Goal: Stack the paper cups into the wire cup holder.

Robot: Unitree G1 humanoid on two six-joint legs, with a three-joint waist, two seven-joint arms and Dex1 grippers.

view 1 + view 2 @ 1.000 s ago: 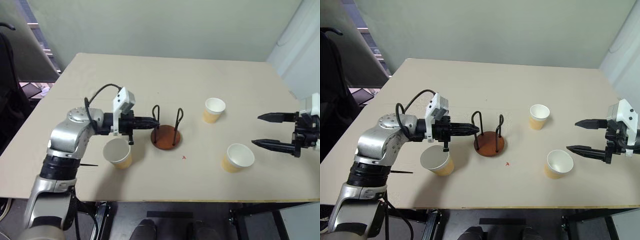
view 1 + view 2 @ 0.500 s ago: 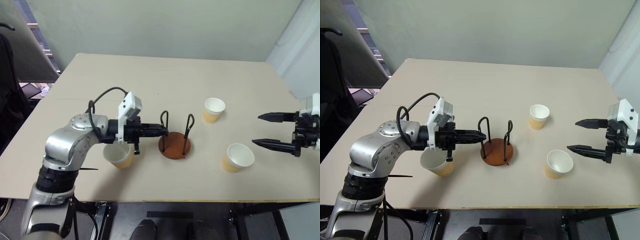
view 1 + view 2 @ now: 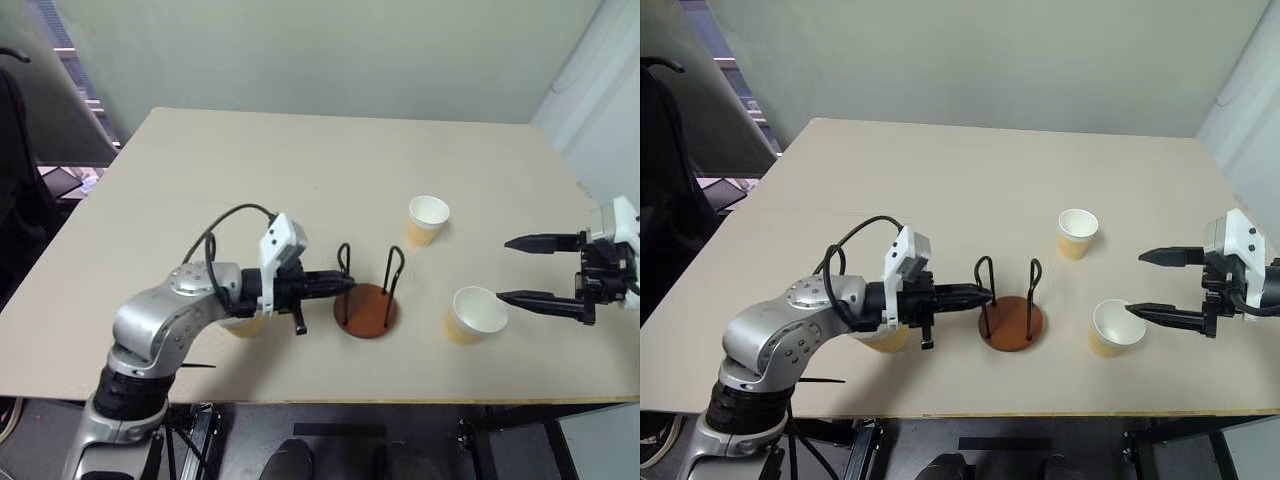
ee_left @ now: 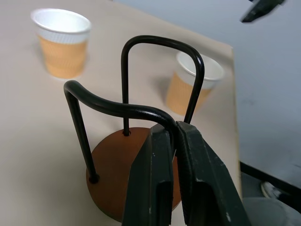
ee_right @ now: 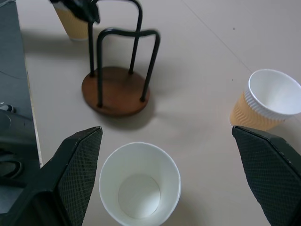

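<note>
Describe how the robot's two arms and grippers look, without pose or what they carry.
The left arm has rounded silver-grey metal shells above a black ribbed segment, and a black cable loops over its wrist to a small white camera block. The left gripper has two slim black fingers. The right gripper has two long, pointed black fingers on a black body with a white block; close up, their pads show a cross-hatched texture.

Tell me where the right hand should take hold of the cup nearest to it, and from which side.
Probably across the upper wall, just under the rolled rim, coming level from the robot's right. The nearest paper cup stands upright, mouth up and empty, apart from the wire cup holder, and the open right hand already faces it.
</note>
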